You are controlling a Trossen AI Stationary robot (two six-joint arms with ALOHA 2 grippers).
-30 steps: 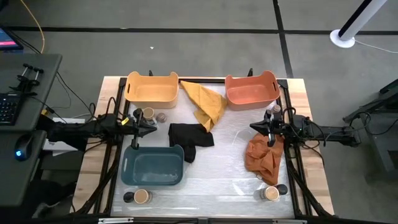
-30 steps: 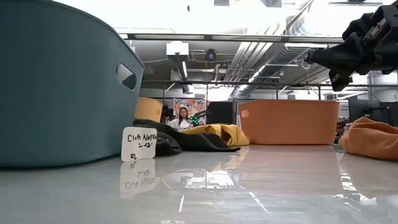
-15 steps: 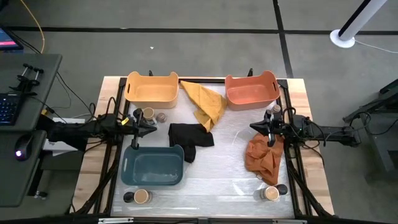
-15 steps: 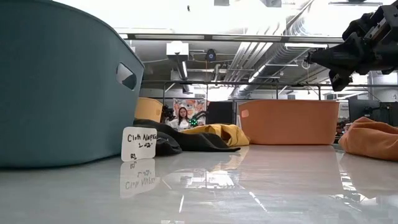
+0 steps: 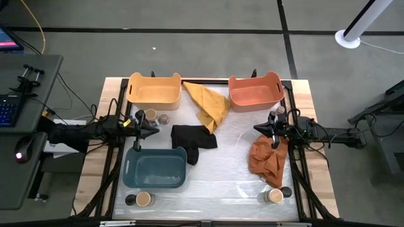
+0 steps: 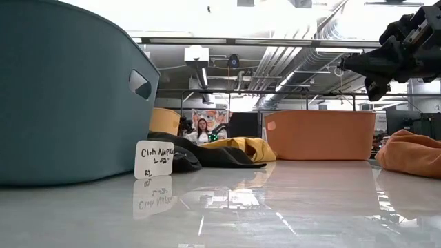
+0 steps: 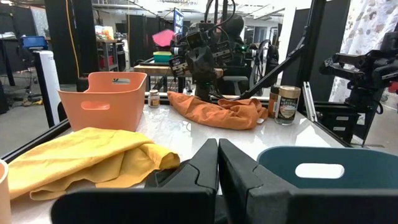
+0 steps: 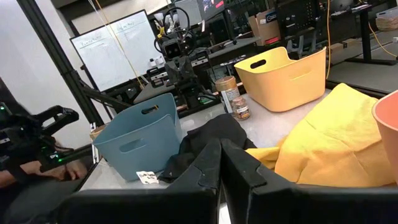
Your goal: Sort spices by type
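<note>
Nothing has moved since the earlier frames: your left gripper (image 5: 153, 128) hangs at mid-left of the high view and your right gripper (image 5: 257, 129) at mid-right, both with jaws together and empty. The small round spice jars (image 5: 151, 116) sit in scattered pairs on the pale counter (image 5: 221, 170): beside the yellow plastic bin (image 5: 154, 90), below the orange plastic bin (image 5: 255, 91), and at both lower corners. Expect them to be light, rigid and slick, so I'd take each around its body just under the cap.

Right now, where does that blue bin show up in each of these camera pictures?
High view: blue bin, lower left of the table.
Low view: fills the left side.
Left wrist view: lower right.
Right wrist view: left of centre.
Shared landmark: the black cloth beside it.
</note>
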